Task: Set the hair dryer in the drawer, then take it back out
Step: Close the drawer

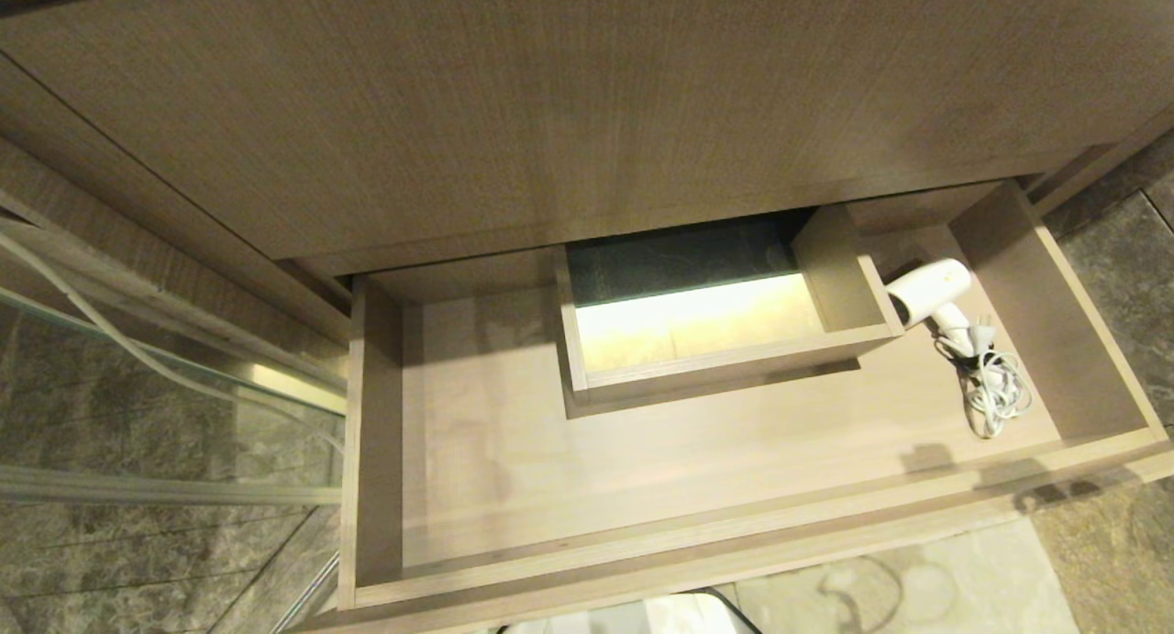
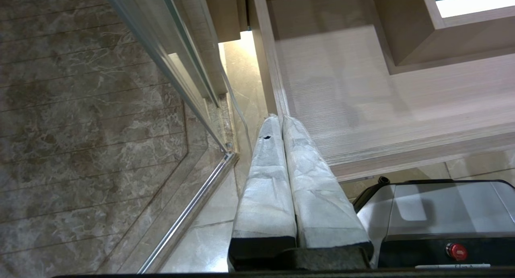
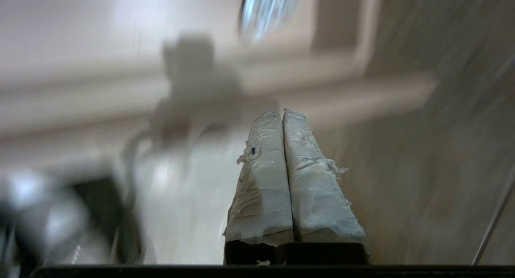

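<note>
The drawer (image 1: pixel 477 450) stands pulled wide open, its floor bare except near the back right corner, where the hair dryer (image 1: pixel 928 290) lies just beside the boxed cutout (image 1: pixel 734 359), cord (image 1: pixel 995 391) bundled toward the front edge (placed, by the look of it, and let go). Right gripper (image 3: pixel 281 113) is pressed together and empty. Left gripper (image 2: pixel 280 118), likewise together, hangs idle off the drawer's front left corner.

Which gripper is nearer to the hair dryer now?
Probably right. The hair dryer lies at the drawer's right end; the right gripper is outside that corner, the left gripper by the left front corner.
</note>
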